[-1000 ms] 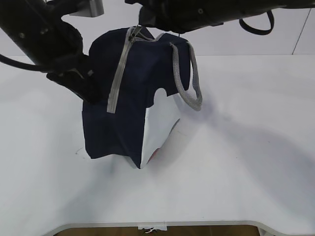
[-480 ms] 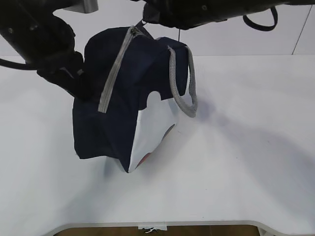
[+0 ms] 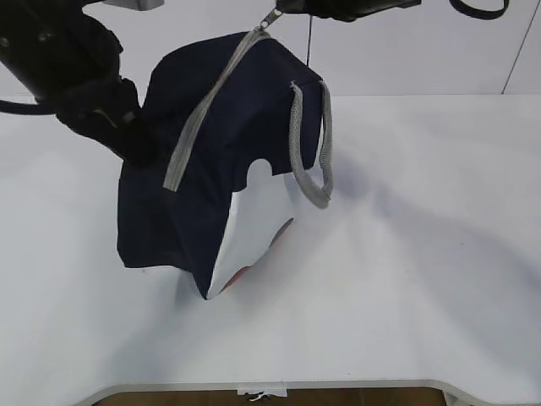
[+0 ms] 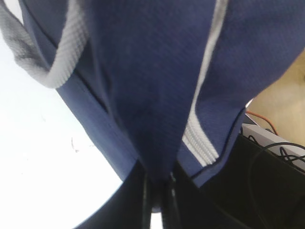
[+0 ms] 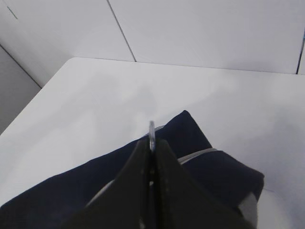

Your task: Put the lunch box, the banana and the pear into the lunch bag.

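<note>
The lunch bag [image 3: 211,161] is lifted above the white table [image 3: 406,279], tilted, with only its lower corner near the table top. Its grey zipper [image 3: 203,114] runs up the bag to the ring pull [image 5: 152,130]. The right gripper [image 5: 151,143], above the bag, is clenched on this ring pull. The left gripper [image 4: 157,191], at the bag's left side, is pinching a fold of the blue fabric. A grey rope handle [image 3: 311,144] hangs on the bag's right side.
</note>
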Tool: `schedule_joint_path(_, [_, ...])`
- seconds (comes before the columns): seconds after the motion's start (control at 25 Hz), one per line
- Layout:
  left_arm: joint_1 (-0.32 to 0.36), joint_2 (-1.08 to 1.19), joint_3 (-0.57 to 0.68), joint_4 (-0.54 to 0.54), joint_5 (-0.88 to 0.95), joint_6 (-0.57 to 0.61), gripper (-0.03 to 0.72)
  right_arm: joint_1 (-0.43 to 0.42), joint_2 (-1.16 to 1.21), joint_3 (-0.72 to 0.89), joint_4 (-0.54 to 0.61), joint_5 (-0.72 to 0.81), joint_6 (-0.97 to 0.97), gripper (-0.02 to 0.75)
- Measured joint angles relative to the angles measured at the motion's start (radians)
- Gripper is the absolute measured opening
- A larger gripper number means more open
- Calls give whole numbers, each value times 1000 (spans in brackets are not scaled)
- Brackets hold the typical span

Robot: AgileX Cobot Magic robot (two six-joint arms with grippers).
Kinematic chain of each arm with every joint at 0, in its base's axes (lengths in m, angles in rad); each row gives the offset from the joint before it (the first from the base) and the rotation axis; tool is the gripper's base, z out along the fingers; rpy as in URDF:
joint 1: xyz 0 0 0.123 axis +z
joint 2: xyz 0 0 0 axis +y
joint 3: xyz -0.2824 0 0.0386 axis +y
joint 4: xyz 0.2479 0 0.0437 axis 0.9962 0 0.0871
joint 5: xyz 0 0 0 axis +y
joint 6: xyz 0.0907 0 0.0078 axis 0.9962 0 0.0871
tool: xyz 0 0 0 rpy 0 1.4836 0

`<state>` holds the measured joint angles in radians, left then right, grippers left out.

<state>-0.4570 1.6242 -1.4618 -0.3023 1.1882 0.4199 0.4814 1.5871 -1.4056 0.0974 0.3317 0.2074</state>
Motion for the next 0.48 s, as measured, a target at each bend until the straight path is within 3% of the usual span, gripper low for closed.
schedule_joint_path(0.48, [0, -23, 0, 14, 23, 26, -1, -44, 81, -17, -25, -7, -1, 1])
